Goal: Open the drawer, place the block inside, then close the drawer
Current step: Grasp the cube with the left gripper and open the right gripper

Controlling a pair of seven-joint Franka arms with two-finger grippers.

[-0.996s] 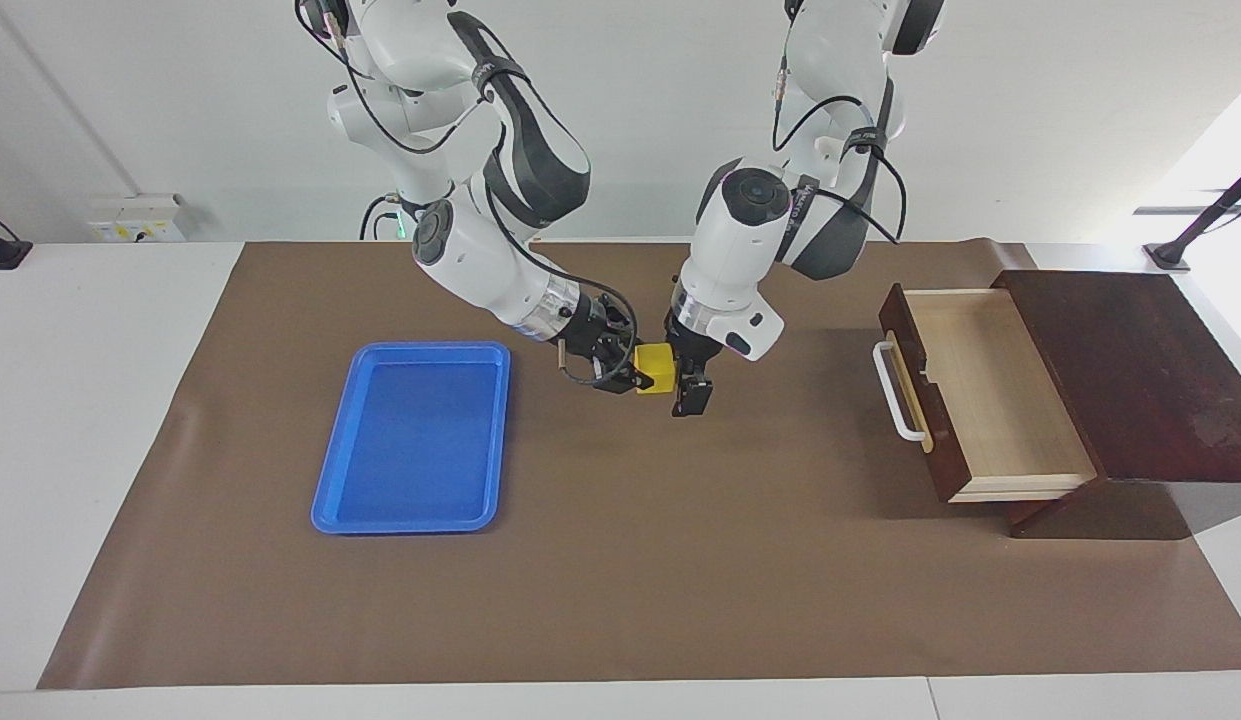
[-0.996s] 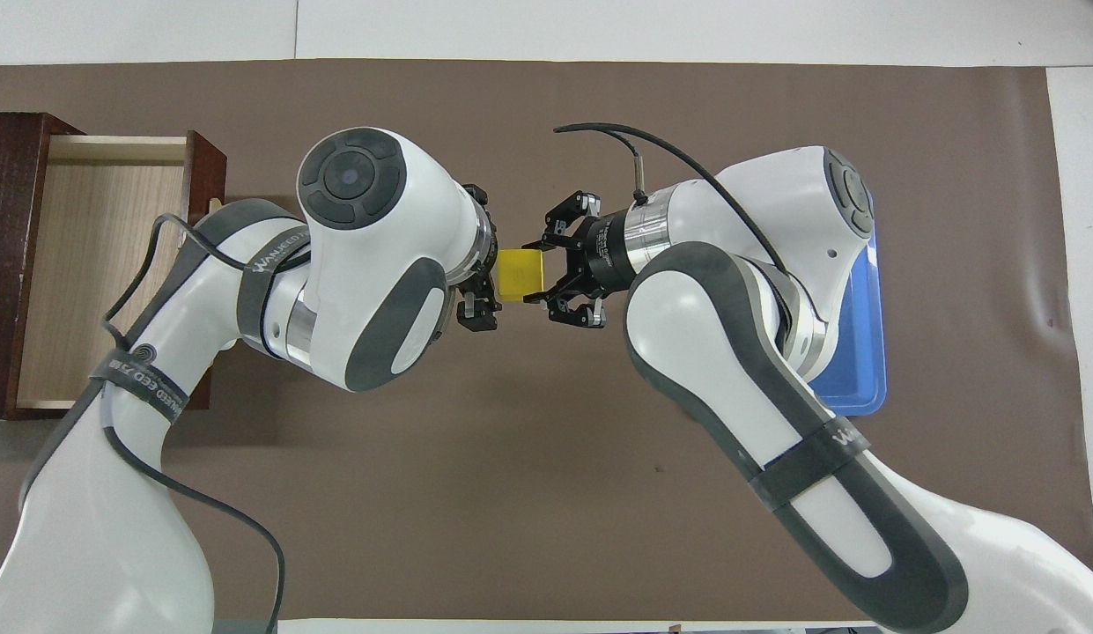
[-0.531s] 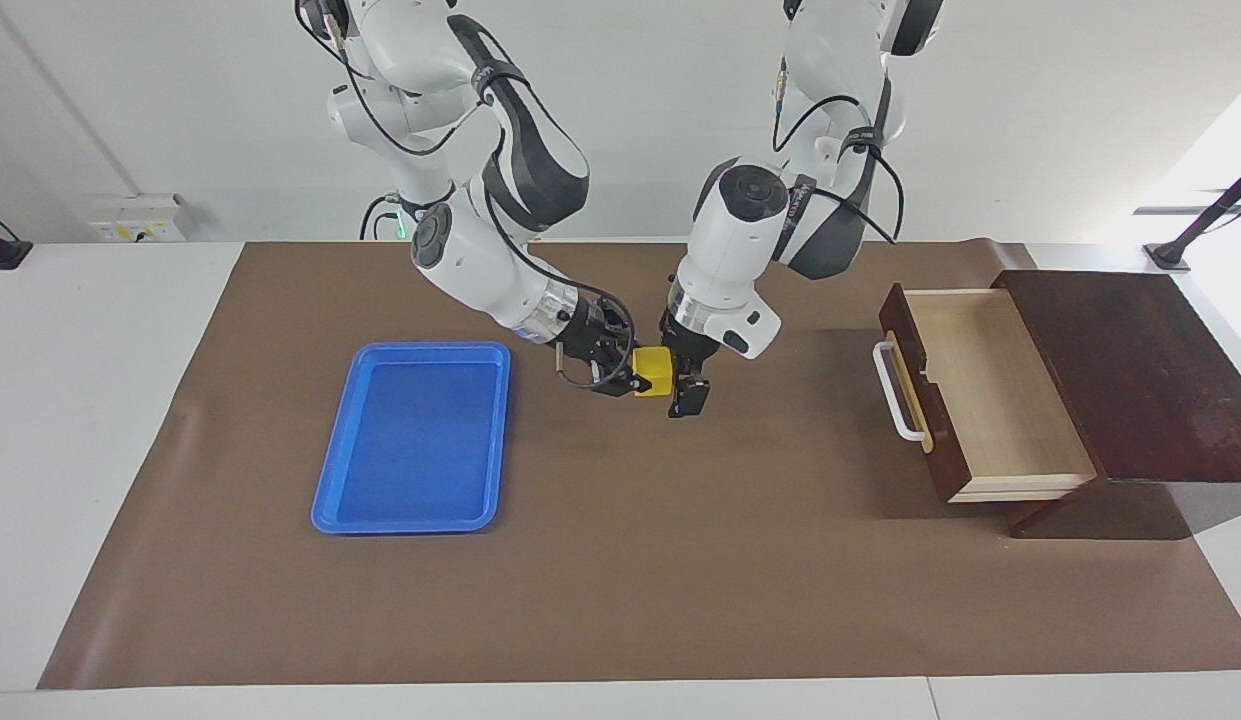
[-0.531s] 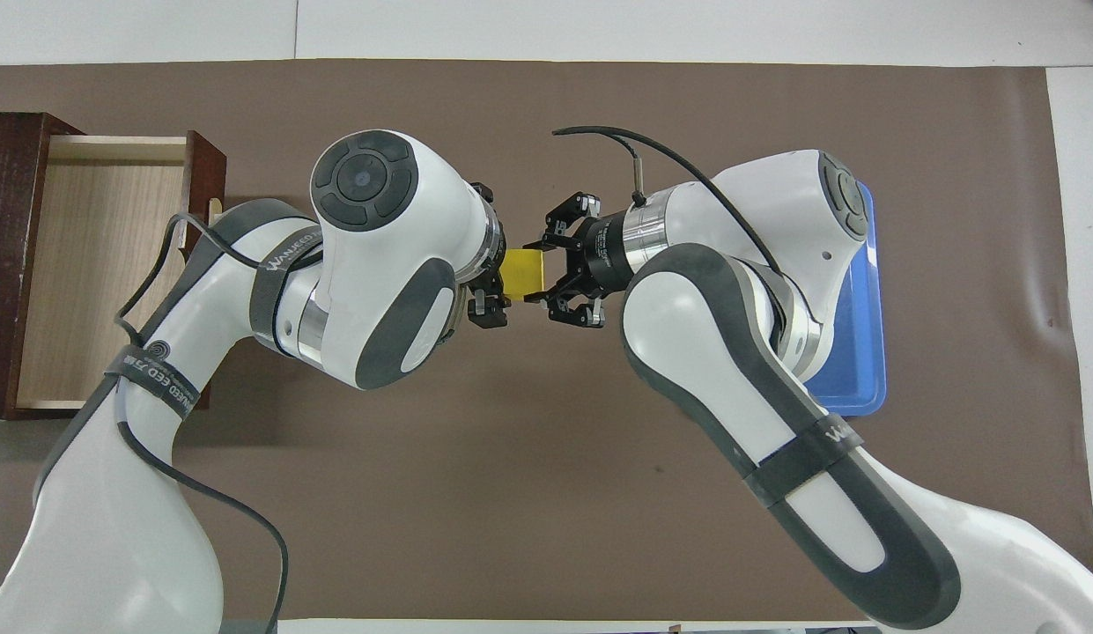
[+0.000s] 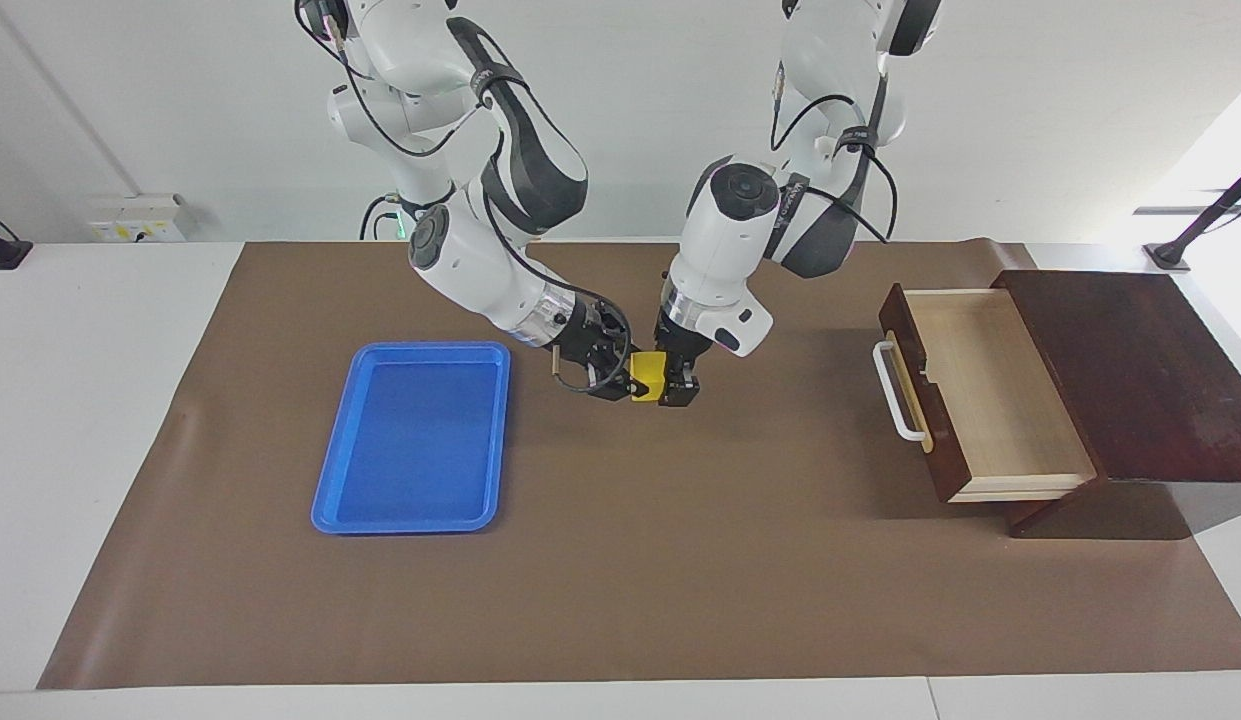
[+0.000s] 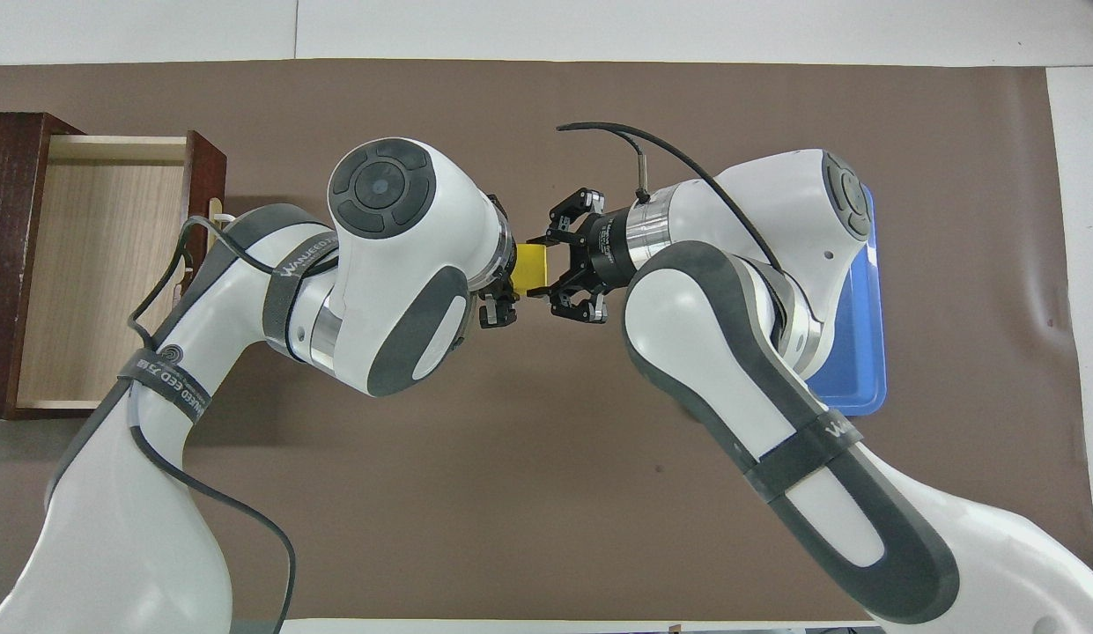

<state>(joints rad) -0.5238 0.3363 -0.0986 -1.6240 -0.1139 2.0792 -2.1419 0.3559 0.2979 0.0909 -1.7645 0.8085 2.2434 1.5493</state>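
Mid-frame in the facing view, the right gripper (image 5: 625, 375) is clamping the block (image 5: 648, 373) above the mat and the left gripper is closing on it, apparently mid-handover toward the open drawer (image 5: 990, 395) at frame right.

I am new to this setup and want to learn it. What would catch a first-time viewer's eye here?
The two arms meet above the middle of the brown mat, the right gripper shut on a small yellow block and the left gripper closing on it. At the left arm's end of the table, the drawer stands open. A blue tray lies toward the right arm's end.
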